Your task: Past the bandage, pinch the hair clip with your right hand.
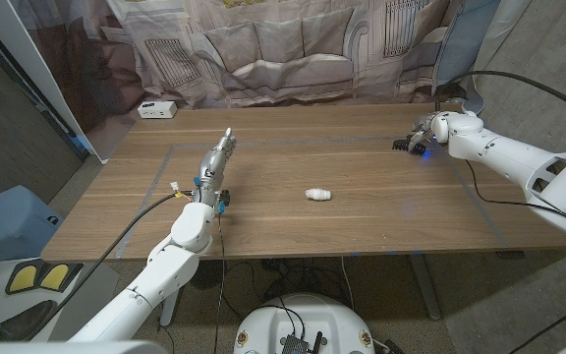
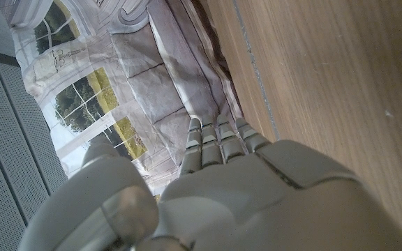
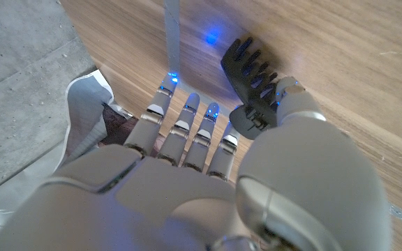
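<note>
Black and toothed, the hair clip (image 3: 251, 77) sits at about one o'clock on the desk (image 1: 362, 231), well past the white bandage roll (image 1: 317, 195) that lies near the middle. The right hand (image 1: 421, 135) is at the clip: in the right wrist view its thumb lies against the clip's hinge end while the fingers (image 3: 187, 129) reach out alongside, tips lit blue, and I cannot tell whether the clip is truly pinched or only touched. By my reading the reach past the bandage is done and letting go of the clip is the step in hand; the next move calls for opening the fingers away from the clip, gently enough that the springy, slick plastic does not skid away over the wood. Nothing stands between hand and clip. The left hand (image 1: 216, 162) waits around ten o'clock, fingers straight and together, grasping nothing, well apart from the bandage. A white box (image 1: 156, 109) sits at the far edge near eleven o'clock, before a printed backdrop curtain (image 1: 293, 49).
</note>
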Controlling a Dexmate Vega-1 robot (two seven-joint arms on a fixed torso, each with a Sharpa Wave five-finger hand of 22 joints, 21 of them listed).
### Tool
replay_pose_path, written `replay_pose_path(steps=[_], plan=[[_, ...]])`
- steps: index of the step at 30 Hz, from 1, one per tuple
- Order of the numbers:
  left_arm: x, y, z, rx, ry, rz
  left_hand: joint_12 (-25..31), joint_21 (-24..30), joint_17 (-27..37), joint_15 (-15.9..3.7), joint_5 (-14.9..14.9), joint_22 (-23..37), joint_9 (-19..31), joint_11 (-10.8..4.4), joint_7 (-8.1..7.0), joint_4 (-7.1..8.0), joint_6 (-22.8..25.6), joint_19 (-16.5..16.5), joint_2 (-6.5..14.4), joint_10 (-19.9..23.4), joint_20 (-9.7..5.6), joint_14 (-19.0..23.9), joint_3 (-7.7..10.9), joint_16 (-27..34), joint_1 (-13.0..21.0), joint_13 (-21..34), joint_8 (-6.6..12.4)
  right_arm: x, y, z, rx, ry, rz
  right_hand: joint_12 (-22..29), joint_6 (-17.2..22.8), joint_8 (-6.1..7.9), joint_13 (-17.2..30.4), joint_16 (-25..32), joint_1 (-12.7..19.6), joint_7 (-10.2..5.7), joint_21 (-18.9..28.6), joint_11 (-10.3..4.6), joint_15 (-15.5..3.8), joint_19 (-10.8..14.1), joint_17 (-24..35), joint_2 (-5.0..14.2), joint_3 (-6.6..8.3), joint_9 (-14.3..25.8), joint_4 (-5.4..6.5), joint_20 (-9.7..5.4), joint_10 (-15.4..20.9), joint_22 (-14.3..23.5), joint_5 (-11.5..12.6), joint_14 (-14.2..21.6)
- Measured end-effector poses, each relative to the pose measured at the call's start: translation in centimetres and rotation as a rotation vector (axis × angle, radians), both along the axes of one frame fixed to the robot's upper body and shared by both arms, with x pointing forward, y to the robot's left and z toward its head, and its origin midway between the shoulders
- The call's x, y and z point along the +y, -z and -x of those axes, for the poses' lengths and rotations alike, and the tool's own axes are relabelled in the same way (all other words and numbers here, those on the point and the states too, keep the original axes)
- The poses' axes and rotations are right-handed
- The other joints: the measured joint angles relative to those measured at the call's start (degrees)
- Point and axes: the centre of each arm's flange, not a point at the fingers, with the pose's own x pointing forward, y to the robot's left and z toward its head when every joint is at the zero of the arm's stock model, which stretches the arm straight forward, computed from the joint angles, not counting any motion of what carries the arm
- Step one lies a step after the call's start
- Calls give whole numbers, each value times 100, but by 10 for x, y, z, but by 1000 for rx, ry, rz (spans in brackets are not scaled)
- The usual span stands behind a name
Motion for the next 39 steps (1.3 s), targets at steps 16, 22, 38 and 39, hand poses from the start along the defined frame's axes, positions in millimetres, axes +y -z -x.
replay_pose_path(steps=[16, 22, 38, 39], plan=[[1, 0, -1, 0, 2, 0, 0, 0, 0, 0, 0, 0, 0, 0, 0, -24, 0, 0, 0, 0, 0, 0, 24, 0, 0, 0, 0, -3, 0, 2, 13, 15, -11, -24, -949, -308, 1, -50, -338, 279, 0, 356, 578, -142, -26, -191, -211, 26, 77, 451, -718, 0, 104, -737], [2, 0, -2, -5, 3, 1, 0, 0, 0, 0, 0, 0, 0, 0, 0, -24, 0, 0, 0, 0, 0, 0, 24, 0, 0, 0, 0, 0, -1, 7, 9, 2, -20, -24, -1293, -324, -26, -50, -623, 418, -29, 542, 672, -404, -21, -209, -353, 26, 211, 541, -1095, 0, 104, -1214], [5, -1, -4, -15, 13, 3, 0, 0, 0, 0, 0, 0, 0, 0, -11, -23, 11, -9, 0, 0, 9, 0, 23, 0, 0, 0, 0, 4, 0, 18, -25, -19, -49, -28, -1854, -346, -25, -70, -936, 651, -67, 745, 600, -1006, -10, -179, -489, 37, 347, 221, -1769, 1, 166, -2098], [5, -1, -4, -15, 14, 3, 0, 0, 0, 0, 0, 0, 0, 0, -11, -23, 12, -9, 0, 0, 9, 0, 23, 0, 0, 0, 0, 4, 0, 19, -28, -23, -51, -28, -1868, -346, -25, -66, -942, 665, -67, 754, 592, -1017, -10, -186, -489, 37, 347, 210, -1778, 1, 166, -2106]])
